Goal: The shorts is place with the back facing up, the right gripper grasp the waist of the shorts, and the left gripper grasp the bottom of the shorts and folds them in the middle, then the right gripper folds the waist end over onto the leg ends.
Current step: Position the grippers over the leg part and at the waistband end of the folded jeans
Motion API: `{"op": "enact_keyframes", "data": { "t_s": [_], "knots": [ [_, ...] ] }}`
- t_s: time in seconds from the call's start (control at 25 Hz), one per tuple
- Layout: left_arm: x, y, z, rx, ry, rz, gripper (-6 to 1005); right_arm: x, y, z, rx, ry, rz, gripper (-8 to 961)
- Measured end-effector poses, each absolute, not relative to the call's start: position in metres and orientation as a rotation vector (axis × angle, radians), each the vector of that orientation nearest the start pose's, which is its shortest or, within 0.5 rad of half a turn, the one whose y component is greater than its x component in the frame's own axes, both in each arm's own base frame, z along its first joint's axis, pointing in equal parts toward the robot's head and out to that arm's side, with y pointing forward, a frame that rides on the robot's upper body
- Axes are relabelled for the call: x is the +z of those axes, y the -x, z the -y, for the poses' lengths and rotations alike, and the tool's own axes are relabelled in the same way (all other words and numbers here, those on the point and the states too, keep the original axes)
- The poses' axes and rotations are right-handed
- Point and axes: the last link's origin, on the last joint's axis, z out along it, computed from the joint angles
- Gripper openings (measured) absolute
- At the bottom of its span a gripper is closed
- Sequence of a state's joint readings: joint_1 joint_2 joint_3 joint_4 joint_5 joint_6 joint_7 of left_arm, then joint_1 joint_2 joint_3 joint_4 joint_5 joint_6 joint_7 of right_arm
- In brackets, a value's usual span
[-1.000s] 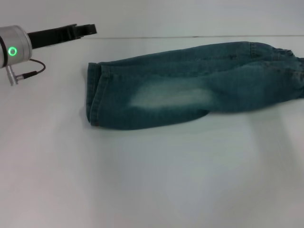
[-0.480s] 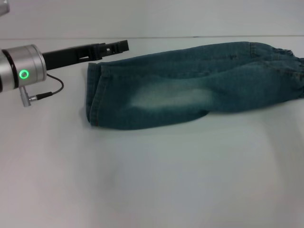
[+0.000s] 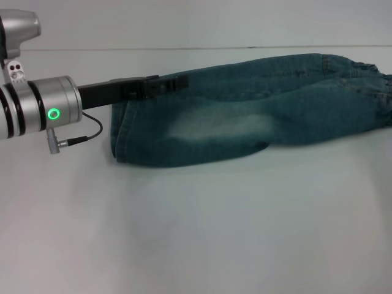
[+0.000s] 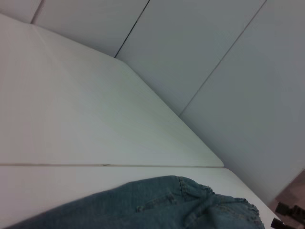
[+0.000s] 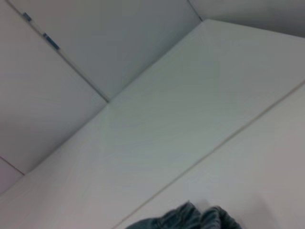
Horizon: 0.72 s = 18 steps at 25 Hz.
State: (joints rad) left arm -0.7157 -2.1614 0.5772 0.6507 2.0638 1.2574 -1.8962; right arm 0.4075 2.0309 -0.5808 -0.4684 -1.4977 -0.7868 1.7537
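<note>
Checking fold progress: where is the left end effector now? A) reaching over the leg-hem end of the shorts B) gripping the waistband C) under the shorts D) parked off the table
A: in the head view the left end effector extends over the hem end of the shorts.

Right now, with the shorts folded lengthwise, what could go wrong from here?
The left gripper reaches across the far edge of the shorts near the leg ends; it may drag or unfold the top layer. The waist of the shorts lies bunched by the head view's right edge, so a grasp there might catch only one layer.
</note>
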Motion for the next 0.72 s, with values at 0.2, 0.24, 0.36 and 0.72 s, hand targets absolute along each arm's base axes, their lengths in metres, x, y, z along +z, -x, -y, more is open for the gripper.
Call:
{"op": "enact_keyframes", "data": {
  "t_s": [0.2, 0.24, 0.36, 0.72],
  "knots": [
    [-0.027, 0.215, -0.395, -0.793, 2.417, 1.231, 904, 0.065, -0.398, -0.358, 0.811, 1.414, -1.509, 906],
    [-0.028, 0.215, -0.394, -0.792, 2.422, 1.233, 904, 0.065, -0.397, -0.360, 0.808, 1.421, -1.509, 906],
    [-0.031, 0.214, -0.393, -0.791, 2.430, 1.240, 902, 0.063, -0.391, -0.366, 0.806, 1.443, -1.506, 903],
    [-0.037, 0.212, -0.391, -0.799, 2.445, 1.246, 890, 0.049, -0.372, -0.388, 0.762, 1.527, -1.507, 896]
  ]
}}
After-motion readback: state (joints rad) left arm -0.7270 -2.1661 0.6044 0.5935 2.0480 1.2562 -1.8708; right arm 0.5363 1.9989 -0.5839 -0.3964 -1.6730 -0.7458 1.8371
